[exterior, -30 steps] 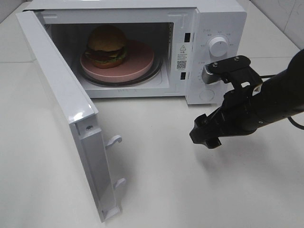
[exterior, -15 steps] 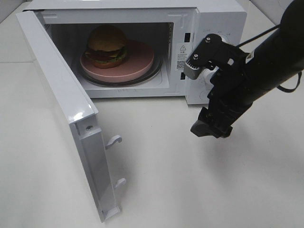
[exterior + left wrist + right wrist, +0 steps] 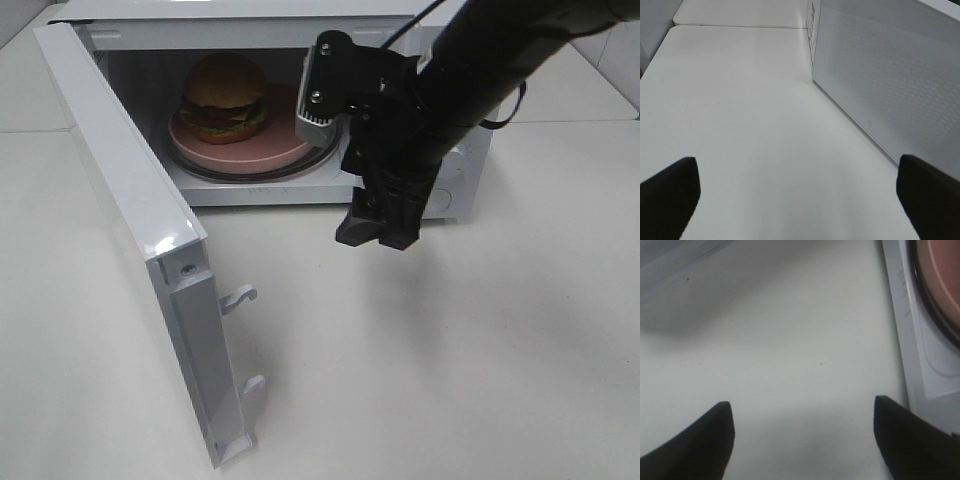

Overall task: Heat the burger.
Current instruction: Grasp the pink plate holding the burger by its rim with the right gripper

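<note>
Two grippers noted, both with jaws apart.

Right gripper: it hangs fingertips-down over the table, just in front of the microwave and toward the right side of its mouth. In the right wrist view its dark fingers stand wide apart with only bare tabletop between them, so the claw is open and grips nothing.

Burger: it sits upright inside the cavity on the pink plate, on the plate's left-rear part. From the high camera it lies behind and to the left of the right gripper, deeper in the oven and well apart from it, with no contact. The right arm's wrist block crosses in front of the plate's right edge. The right wrist view catches only a sliver of the plate's rim and the oven's front sill, not the burger.

Door: it is swung wide open to the left.

Left gripper: its fingers are spread wide over bare table, beside a white dotted panel. Its position relative to the burger cannot be told.
</note>
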You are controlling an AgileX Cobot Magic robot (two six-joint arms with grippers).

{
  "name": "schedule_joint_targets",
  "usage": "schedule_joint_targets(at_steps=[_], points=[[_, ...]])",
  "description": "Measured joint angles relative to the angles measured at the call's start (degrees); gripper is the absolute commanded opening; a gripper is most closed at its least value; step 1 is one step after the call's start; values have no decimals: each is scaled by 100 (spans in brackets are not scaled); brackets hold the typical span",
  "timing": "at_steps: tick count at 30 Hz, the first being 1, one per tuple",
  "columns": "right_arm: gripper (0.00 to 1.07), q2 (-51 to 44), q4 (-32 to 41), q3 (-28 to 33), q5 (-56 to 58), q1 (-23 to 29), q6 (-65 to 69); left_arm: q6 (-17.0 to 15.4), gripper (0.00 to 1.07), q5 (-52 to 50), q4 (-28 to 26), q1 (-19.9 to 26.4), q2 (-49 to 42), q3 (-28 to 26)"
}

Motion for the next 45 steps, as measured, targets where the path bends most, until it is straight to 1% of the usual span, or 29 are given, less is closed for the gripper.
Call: schedule_joint_targets(at_steps=[1,2,3,4,5,6,7,8,9,10,11,12,13,14,15,16,17,18,19,20,21,22,23,24,25,29,35,45], points=[[77,0,0,0,0,0,0,0,101,0,0,0,0,0],[76,229,-6,-355,160,74,-160,0,101,0,0,0,0,0],[76,229,-6,-355,160,74,-160,0,101,0,0,0,0,0],[76,327,-11,-487,229,103,-218,0,101,0,0,0,0,0],[77,579,-17,-791,350,155,-350,0,101,0,0,0,0,0],[77,579,-17,-791,350,155,-350,0,101,0,0,0,0,0],[77,819,-52,-1129,418,172,-407,0,101,0,0,0,0,0],[77,917,-52,-1301,458,189,-453,0,101,0,0,0,0,0],[77,917,-52,-1301,458,189,-453,0,101,0,0,0,0,0],[77,1123,-92,-1621,544,229,-487,0,101,0,0,0,0,0],[77,1123,-92,-1621,544,229,-487,0,101,0,0,0,0,0],[76,1238,-103,-1805,584,235,-493,0,101,0,0,0,0,0],[76,1455,-115,-2137,699,246,-498,0,101,0,0,0,0,0],[76,1455,-115,-2137,699,246,-498,0,101,0,0,0,0,0],[76,1702,-149,-2504,837,281,-498,0,101,0,0,0,0,0],[76,1702,-149,-2504,837,281,-498,0,101,0,0,0,0,0],[77,1822,-149,-2687,900,298,-498,0,101,0,0,0,0,0],[76,2034,-149,-2991,1020,309,-498,0,101,0,0,0,0,0],[76,2034,-149,-2991,1020,309,-498,0,101,0,0,0,0,0],[76,2223,-183,-3266,1123,309,-498,0,101,0,0,0,0,0],[76,2320,-201,-3398,1152,315,-498,0,101,0,0,0,0,0],[76,2320,-201,-3398,1152,315,-498,0,101,0,0,0,0,0],[76,2498,-292,-3604,1203,315,-493,0,101,0,0,0,0,0],[76,2498,-292,-3604,1203,315,-493,0,101,0,0,0,0,0],[76,2624,-378,-3799,1266,315,-464,0,101,0,0,0,0,0],[76,2876,-481,-4034,1272,327,-355,0,101,0,0,0,0,0],[76,3111,-504,-4188,1266,327,-332,0,101,0,0,0,0,0],[76,3306,-533,-4200,1238,327,-321,0,101,0,0,0,0,0]])
